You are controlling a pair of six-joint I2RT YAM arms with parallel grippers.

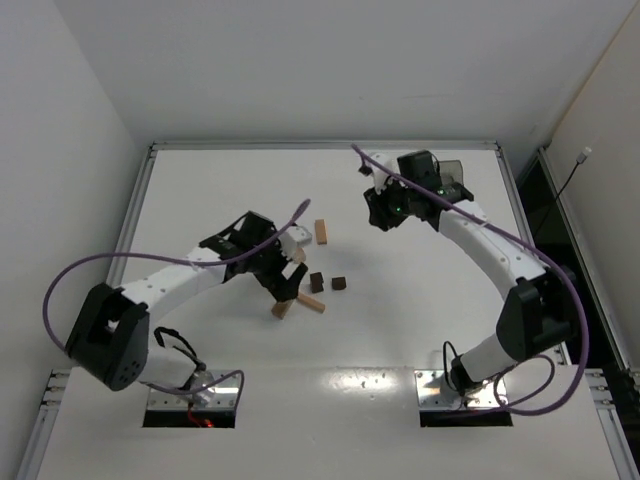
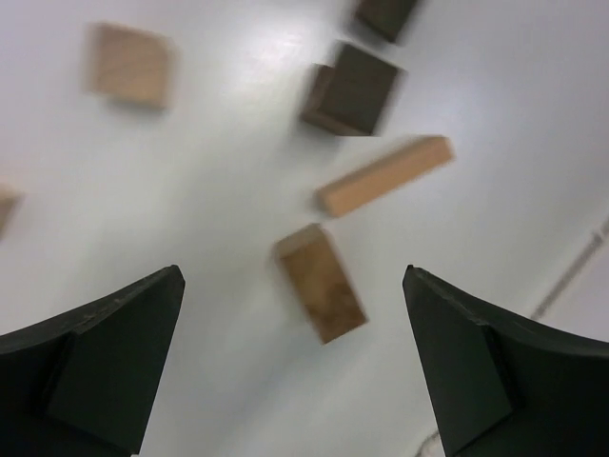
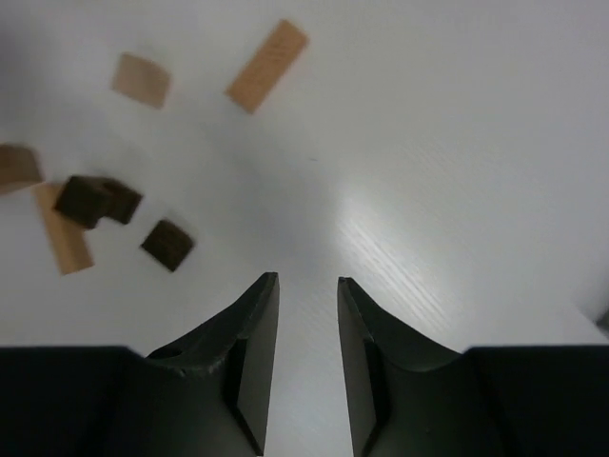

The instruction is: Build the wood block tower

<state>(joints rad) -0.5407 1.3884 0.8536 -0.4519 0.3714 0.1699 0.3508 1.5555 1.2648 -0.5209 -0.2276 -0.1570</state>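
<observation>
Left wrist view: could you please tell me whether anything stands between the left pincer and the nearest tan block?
Nothing visible does. The left pincer is open over the tan block, with only bare table between; the longer tan plank and dark cube lie beyond it.

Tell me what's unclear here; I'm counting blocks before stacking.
Top view: the left claw covers part of the block cluster.
Left wrist view: top edge cuts a dark cube, left edge a tan sliver.
Right wrist view: a blurred tan block runs off the left edge.
Top view: the right arm hides part of the tray.
</observation>
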